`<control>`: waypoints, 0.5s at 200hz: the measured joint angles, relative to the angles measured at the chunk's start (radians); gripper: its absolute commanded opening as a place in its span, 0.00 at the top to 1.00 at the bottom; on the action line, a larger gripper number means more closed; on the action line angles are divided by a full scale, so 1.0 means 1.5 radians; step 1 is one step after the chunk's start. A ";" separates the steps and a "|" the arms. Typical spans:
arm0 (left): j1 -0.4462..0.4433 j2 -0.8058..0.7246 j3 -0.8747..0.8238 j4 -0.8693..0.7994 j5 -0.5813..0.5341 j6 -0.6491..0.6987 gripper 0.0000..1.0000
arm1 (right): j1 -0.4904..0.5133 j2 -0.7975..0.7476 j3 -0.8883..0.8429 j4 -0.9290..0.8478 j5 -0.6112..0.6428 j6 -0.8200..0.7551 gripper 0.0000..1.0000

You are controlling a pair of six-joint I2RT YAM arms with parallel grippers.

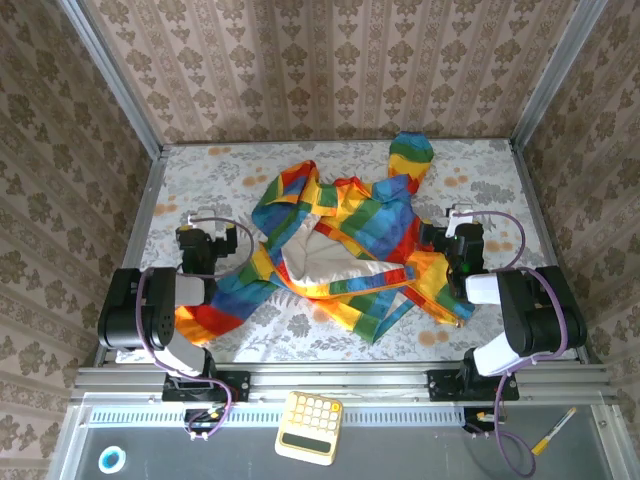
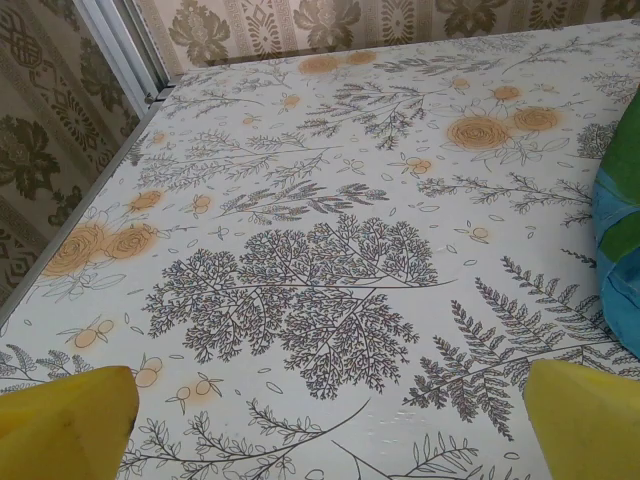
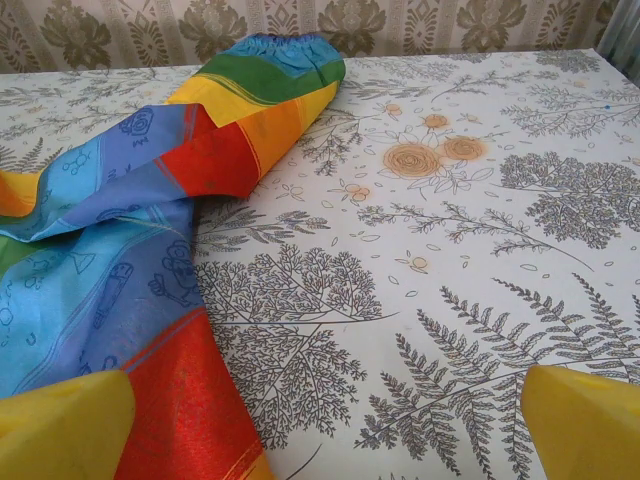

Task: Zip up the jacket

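**Zipping not begun: jacket lies open, both grippers empty**

Nearest me, the two arms sit low on the table (image 1: 200, 345), one on either side of the jacket (image 1: 340, 240). My left gripper (image 1: 205, 240) is over bare patterned tabletop just left of the garment. In its wrist view the yellow fingers (image 2: 60, 425) stand wide apart with nothing between them.

My right gripper (image 1: 455, 245) is at the jacket's right edge. Its fingers (image 3: 590, 420) are also spread and empty, the left one beside a red stripe of cloth.

Further in, the jacket lies crumpled mid-table, its front thrown open and the beige lining (image 1: 320, 255) facing up. Its striped fronts are twisted and apart. Farthest off, a sleeve (image 1: 410, 155) reaches toward the far wall.

I judge that none of the task is done. I cannot pick out the slider. What is left is to flatten the fronts, bring the zipper's bottom ends together, seat them and pull the slider up.
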 measured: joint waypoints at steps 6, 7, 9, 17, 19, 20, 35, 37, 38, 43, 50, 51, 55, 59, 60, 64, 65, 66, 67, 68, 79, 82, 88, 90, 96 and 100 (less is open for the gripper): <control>0.000 0.000 0.000 0.000 0.000 0.000 0.00 | 0.000 0.000 0.000 0.000 0.000 0.000 0.00; 0.000 0.000 0.000 0.000 0.000 0.000 0.00 | 0.000 0.000 0.000 0.000 0.000 0.000 0.00; 0.000 0.000 0.000 0.000 0.000 0.000 0.00 | 0.000 0.000 0.000 0.000 0.000 0.000 0.00; 0.000 0.000 0.000 0.000 0.000 0.000 0.00 | 0.000 0.000 0.000 0.000 0.000 0.000 0.00; 0.000 0.000 0.000 0.000 0.000 0.000 0.00 | 0.000 0.000 0.000 0.000 0.000 0.000 0.00; 0.000 0.000 0.000 0.000 0.000 0.000 0.00 | 0.000 0.000 0.000 0.000 0.000 0.000 0.00; 0.000 0.000 0.000 0.000 0.000 0.000 0.00 | 0.000 0.000 0.000 0.000 0.000 0.000 0.00; 0.000 0.000 0.000 0.000 0.000 0.000 0.00 | 0.000 0.000 0.000 0.000 0.000 0.000 0.00; 0.000 0.000 0.000 0.000 0.000 0.000 0.00 | 0.000 0.000 0.000 0.000 0.000 0.000 0.00; 0.000 0.000 0.000 0.000 0.000 0.000 0.00 | 0.000 0.000 0.000 0.000 0.000 0.000 0.00; 0.000 0.000 0.000 0.000 0.000 0.001 0.00 | 0.000 0.000 0.000 0.000 0.000 0.000 0.00; 0.000 0.000 0.000 0.000 0.000 0.001 0.00 | 0.000 0.000 0.000 0.000 0.000 0.000 0.00; 0.000 0.000 0.000 0.000 0.000 0.001 0.00 | 0.000 0.000 0.000 0.000 0.000 0.000 0.00; 0.000 0.000 0.000 0.000 0.000 0.002 0.00 | 0.000 0.000 0.000 0.000 0.000 0.000 0.00; 0.000 0.000 0.000 0.000 0.000 0.002 0.00 | 0.000 0.000 0.000 0.000 0.000 0.000 0.00; -0.001 0.000 0.000 0.000 0.000 0.003 0.00 | 0.000 0.000 0.000 0.000 0.000 0.000 0.00; -0.001 0.000 0.000 0.001 0.000 0.003 0.00 | 0.000 0.000 0.000 0.000 0.000 0.000 0.00; -0.001 0.000 0.000 0.001 0.000 0.003 0.00 | 0.000 0.000 0.000 0.000 0.000 0.000 0.00; -0.001 0.000 0.000 0.001 0.000 0.003 0.00 | 0.000 0.000 0.000 0.000 0.000 0.000 0.00; -0.001 0.000 0.000 0.001 0.000 0.003 0.00 | 0.000 0.000 0.000 0.000 0.000 0.000 0.00; -0.004 0.000 0.000 0.002 -0.001 0.005 0.00 | 0.000 0.000 0.000 0.000 0.000 0.000 0.00; -0.005 0.000 0.000 0.002 -0.001 0.005 0.00 | 0.000 0.000 0.000 0.000 0.000 0.000 0.00; -0.006 0.000 0.000 0.003 0.000 0.006 0.00 | 0.000 0.000 0.000 0.000 0.000 0.000 0.00; -0.006 0.000 0.000 0.003 0.000 0.007 0.00 | 0.000 0.000 0.000 0.000 0.000 0.000 0.00; -0.008 0.000 0.000 0.004 0.000 0.007 0.00 | 0.000 0.000 0.000 0.000 0.000 0.000 0.00; -0.009 0.000 0.000 0.004 0.000 0.008 0.00 | 0.000 0.000 0.000 0.000 0.000 0.000 0.00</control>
